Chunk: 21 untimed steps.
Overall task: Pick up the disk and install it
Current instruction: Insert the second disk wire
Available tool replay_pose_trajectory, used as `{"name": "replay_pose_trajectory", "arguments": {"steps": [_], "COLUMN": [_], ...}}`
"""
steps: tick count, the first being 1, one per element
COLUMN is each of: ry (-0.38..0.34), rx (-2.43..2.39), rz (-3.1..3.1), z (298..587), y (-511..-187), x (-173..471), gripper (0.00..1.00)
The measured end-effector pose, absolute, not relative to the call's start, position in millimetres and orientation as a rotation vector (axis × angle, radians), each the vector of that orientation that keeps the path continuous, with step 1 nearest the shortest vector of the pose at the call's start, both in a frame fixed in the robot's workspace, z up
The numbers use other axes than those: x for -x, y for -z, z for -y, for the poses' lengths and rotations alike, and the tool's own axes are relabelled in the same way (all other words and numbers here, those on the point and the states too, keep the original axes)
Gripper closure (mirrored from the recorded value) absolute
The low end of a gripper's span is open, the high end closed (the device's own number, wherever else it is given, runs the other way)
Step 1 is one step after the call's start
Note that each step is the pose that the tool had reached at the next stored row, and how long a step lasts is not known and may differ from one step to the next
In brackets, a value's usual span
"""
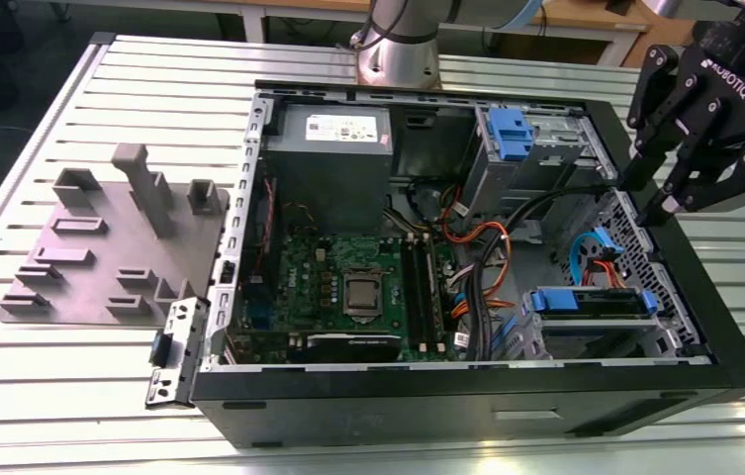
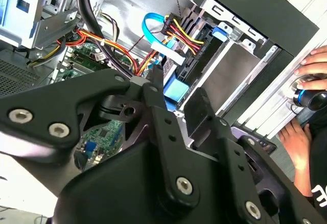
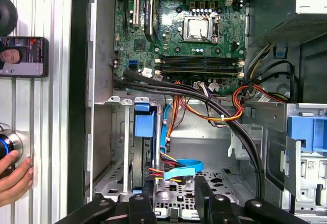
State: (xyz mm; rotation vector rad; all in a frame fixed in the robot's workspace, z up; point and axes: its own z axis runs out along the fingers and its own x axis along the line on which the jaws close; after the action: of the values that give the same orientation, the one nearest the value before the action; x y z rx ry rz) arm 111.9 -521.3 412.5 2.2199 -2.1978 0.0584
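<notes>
Black claw point(image 1: 656, 203) hanging over the case's point(image 1: 478, 396) rim at the exterior view's right, fingers point(image 1: 669, 198) parted, gripping nothing. Below it, seated in the lower drive bay, the disk point(image 1: 593, 302) with blue rail, cables plugged beside. Motherboard point(image 1: 352, 287) near the middle. A hand point(image 3: 13, 175) resting on the slatted table point(image 1: 68, 396).

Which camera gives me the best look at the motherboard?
The first wrist view: the motherboard faces the camera nearly flat, with the processor socket and memory slots plain. The exterior view shows it slanted, deep inside the case. The second wrist view catches a small green patch beyond the cables.
</notes>
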Motion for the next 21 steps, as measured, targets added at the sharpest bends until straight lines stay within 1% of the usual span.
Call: {"name": "replay_pose_trajectory", "arguments": {"steps": [3, 4, 5, 6, 7, 10, 12, 21], "ry": [-0.057, -0.057, -0.057, -0.056, -0.056, -0.055, -0.054, -0.051], "rx": [-2.220, -2.221, -2.221, -2.221, -2.221, -2.221, -2.222, -2.223], "rz": [2.198, 2.199, 2.199, 2.199, 2.199, 2.199, 2.200, 2.201], "z": [521.3, 521.3, 521.3, 521.3, 521.3, 521.3, 521.3, 521.3], "y": [-412.4, -412.4, -412.4, -412.4, -412.4, -412.4, -412.4, -412.3], "x": [-111.9, -111.9, -111.9, -111.9, -111.9, -111.9, -111.9, -111.9], "gripper": [0.58, 0.64, 0.64, 0.70, 0.70, 0.88, 0.89, 0.89]}}
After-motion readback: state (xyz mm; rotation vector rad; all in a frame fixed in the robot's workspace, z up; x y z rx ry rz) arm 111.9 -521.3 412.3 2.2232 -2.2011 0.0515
